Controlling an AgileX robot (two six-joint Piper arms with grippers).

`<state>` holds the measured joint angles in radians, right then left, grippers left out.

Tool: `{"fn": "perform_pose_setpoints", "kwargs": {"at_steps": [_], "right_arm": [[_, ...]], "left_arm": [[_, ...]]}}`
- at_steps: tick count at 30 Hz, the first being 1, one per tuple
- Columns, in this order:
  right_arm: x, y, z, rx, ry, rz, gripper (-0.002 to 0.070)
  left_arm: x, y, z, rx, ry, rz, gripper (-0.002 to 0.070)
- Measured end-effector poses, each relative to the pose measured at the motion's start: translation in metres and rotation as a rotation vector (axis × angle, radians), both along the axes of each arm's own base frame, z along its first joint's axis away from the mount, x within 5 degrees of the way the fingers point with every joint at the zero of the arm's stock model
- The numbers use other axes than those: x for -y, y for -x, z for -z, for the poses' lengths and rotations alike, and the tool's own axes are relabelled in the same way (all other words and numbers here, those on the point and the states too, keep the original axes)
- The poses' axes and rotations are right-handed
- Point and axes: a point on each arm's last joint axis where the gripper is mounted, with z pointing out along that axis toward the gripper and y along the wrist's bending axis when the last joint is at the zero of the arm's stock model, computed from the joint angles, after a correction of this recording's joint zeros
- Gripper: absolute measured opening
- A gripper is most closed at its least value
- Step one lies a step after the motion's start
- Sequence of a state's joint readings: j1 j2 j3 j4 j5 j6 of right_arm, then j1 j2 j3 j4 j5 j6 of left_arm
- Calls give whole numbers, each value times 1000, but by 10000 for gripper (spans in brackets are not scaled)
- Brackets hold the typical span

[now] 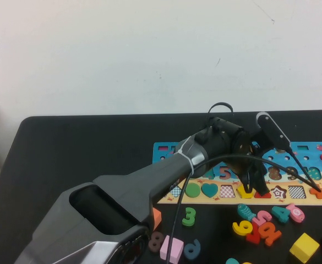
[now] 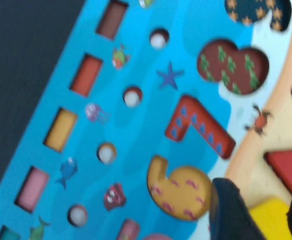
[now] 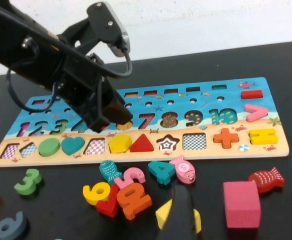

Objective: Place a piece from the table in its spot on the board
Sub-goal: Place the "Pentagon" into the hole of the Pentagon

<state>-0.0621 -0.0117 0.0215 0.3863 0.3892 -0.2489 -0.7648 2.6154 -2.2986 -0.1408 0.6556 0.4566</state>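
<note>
One piece [image 3: 120, 144] under left gripper [image 3: 107, 118]

Scattered before the long puzzle: a green numeral 3 [image 3: 28, 181], a teal fish [image 3: 109, 170], a pink fish [image 3: 183, 169], a red fish [image 3: 266, 179], a heap of loose numerals [image 3: 121, 192] in yellow, red, orange and pink, a magenta cube [image 3: 242, 203], a yellow cube [image 1: 304, 247].

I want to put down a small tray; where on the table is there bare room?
The large matte black tabletop is bare left of and behind the long blue wooden puzzle board. In front of the board, loose coloured numerals crowd it. The left tool hangs over the yellow pentagon piece; the right tool waits near the numerals.
</note>
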Motion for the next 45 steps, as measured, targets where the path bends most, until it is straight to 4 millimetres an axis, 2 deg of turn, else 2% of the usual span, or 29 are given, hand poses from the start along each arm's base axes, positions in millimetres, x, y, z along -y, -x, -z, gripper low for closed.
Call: {"fn": "perform_pose_setpoints", "kwargs": {"at_steps": [4,21,34,37,40,45], "right_arm": [[0,0,0,0,0,0,588],[0,0,0,0,0,0,588],[0,0,0,0,0,0,588],[0,0,0,0,0,0,588],[0,0,0,0,0,0,588],[0,0,0,0,0,0,588]], "left_arm": [[2,-3,5,16,30,-18,215],[2,2,29,-77,1,-24,208],[2,3,28,-75,-2,-18,208],[2,3,13,-53,3,-3,207],[0,3,-16,-9,10,7,188],[-11,10,-76,59,6,21,39]]}}
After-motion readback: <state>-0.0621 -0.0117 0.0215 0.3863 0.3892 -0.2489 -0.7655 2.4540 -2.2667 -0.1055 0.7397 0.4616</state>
